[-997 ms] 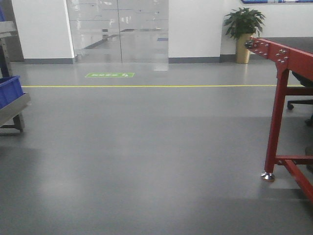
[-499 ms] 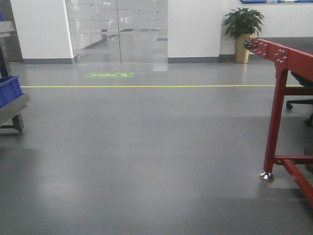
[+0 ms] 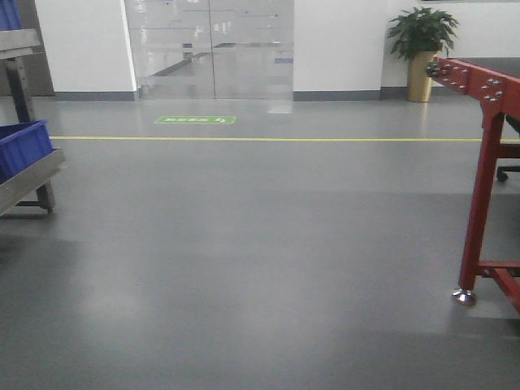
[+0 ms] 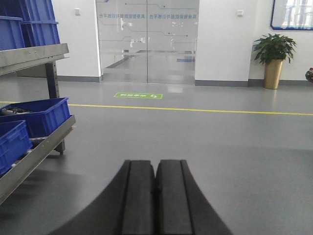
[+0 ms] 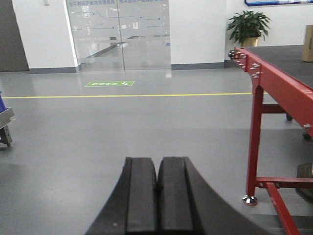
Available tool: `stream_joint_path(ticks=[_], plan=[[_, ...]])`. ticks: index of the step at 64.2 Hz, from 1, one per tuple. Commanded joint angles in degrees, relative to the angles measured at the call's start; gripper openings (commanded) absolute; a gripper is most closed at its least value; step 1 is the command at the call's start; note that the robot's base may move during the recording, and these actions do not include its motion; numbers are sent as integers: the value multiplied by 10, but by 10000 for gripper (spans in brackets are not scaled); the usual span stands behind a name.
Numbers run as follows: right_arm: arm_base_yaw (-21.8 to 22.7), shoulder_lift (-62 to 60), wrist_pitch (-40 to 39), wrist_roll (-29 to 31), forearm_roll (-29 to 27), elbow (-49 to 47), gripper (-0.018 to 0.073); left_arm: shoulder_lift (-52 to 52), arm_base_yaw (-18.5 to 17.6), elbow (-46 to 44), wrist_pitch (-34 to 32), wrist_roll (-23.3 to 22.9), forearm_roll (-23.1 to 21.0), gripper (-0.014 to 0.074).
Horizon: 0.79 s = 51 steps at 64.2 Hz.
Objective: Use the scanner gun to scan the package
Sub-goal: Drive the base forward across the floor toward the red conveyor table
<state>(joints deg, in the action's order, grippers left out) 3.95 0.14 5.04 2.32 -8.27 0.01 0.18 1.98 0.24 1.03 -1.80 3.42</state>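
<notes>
Grippers both pinched closed, empty: left gripper [image 4: 155, 166], right gripper [image 5: 157, 164]. Front view swings left: red table [image 3: 486, 162] slides right, blue bin [image 3: 24, 148] shows more. Package, scanner out of view; likely still repositioning, scan not begun.

Two grippers [image 4: 155, 162] [image 5: 159, 160]; one plant [image 3: 422, 31] (potted)
</notes>
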Motion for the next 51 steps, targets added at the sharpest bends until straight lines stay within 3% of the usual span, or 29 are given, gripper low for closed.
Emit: stream_joint_path(ticks=[1, 12, 26, 51], plan=[[0, -1, -12, 2, 1, 0, -163, -2, 1, -2, -10, -1, -2, -111], [11, -1, -12, 2, 1, 0, -163, -2, -8, -2, -10, -1, -2, -111], [54, -1, -12, 2, 1, 0, -163, -2, -48, -2, -10, -1, -2, -111], [36, -1, -12, 2, 1, 0, -163, -2, -51, -2, -10, -1, -2, -111]])
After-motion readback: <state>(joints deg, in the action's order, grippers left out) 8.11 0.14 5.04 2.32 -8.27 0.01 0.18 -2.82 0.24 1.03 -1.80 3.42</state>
